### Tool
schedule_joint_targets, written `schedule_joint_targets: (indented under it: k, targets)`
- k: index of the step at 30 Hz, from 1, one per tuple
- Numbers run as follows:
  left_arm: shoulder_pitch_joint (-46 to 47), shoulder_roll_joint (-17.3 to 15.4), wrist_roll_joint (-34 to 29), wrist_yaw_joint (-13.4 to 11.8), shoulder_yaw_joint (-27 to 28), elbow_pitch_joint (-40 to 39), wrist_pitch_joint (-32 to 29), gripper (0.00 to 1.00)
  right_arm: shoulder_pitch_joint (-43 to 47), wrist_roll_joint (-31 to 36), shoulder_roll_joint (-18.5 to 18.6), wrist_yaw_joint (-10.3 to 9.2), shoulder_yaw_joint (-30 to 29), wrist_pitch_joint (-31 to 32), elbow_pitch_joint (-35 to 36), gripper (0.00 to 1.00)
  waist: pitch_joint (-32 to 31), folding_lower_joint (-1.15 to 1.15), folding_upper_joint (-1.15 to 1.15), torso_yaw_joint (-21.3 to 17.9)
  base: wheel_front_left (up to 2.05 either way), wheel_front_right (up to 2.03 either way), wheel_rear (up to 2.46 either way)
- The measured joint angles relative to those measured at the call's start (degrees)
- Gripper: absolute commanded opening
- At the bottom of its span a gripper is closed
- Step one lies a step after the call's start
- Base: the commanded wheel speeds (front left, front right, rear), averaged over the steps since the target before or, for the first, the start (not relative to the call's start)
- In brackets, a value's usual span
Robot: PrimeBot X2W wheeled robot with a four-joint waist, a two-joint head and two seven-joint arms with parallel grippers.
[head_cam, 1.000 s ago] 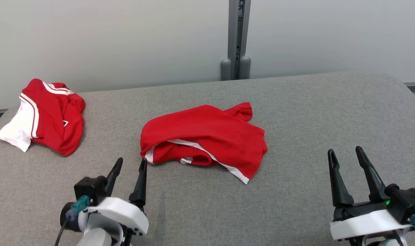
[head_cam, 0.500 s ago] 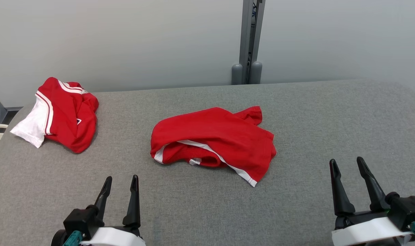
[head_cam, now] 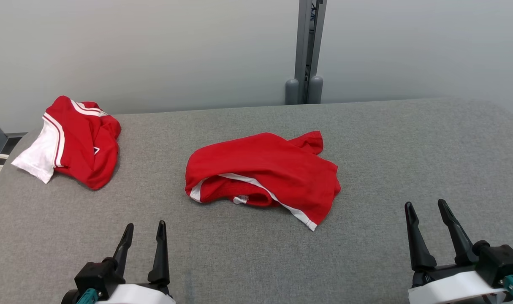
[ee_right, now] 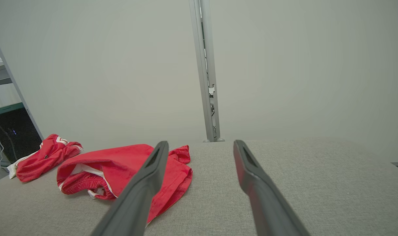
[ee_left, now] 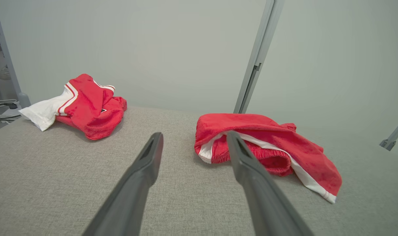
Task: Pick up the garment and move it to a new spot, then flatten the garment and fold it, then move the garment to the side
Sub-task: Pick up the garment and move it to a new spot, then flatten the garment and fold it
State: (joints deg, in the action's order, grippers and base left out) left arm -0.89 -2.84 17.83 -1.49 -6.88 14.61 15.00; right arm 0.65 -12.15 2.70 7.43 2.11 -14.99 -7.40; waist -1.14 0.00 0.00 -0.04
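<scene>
Head view: the crumpled red shorts (head_cam: 277,169) lie ahead of and between the grippers, nearer the left gripper (head_cam: 145,224). It and the right gripper (head_cam: 425,204) stand parted and empty, so pickup looks not yet begun.

Left wrist view: the shorts sit just beyond the right fingertip, waistband (ee_left: 271,161) facing the gripper and long axis crosswise to the fingers. The next move calls for reaching forward-right and pinching there.

Right wrist view: the shorts lie ahead-left.

Lab bay, by the look of it: grey fabric-topped table (head_cam: 366,139), pale partition panels (head_cam: 134,50) on a metal post (head_cam: 308,42), cables (ee_left: 11,105) trailing across the floor
</scene>
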Motion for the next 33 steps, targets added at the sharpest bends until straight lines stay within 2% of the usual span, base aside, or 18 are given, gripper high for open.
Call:
schedule_joint_targets:
  k: [17,27,33]
  targets:
    - [0.4,0.05,1.4,0.02,-1.4,1.33,0.0,1.0,-0.03,0.26,0.02,-0.01,0.55,0.0,-1.81,1.0,0.17,0.0,0.0,1.33,0.0,0.0,0.0]
    - [1.99,0.03,1.97,0.1,-3.94,0.03,0.0,1.0,-3.86,1.55,-0.04,0.0,5.32,0.01,-12.52,1.0,2.23,0.0,0.0,6.74,0.0,0.0,0.0]
    - [3.69,0.04,2.78,-0.14,-5.47,-1.57,0.0,1.0,-10.06,2.82,0.0,-0.01,4.93,0.0,-21.82,1.0,5.54,0.0,0.0,11.01,0.0,0.0,0.0]
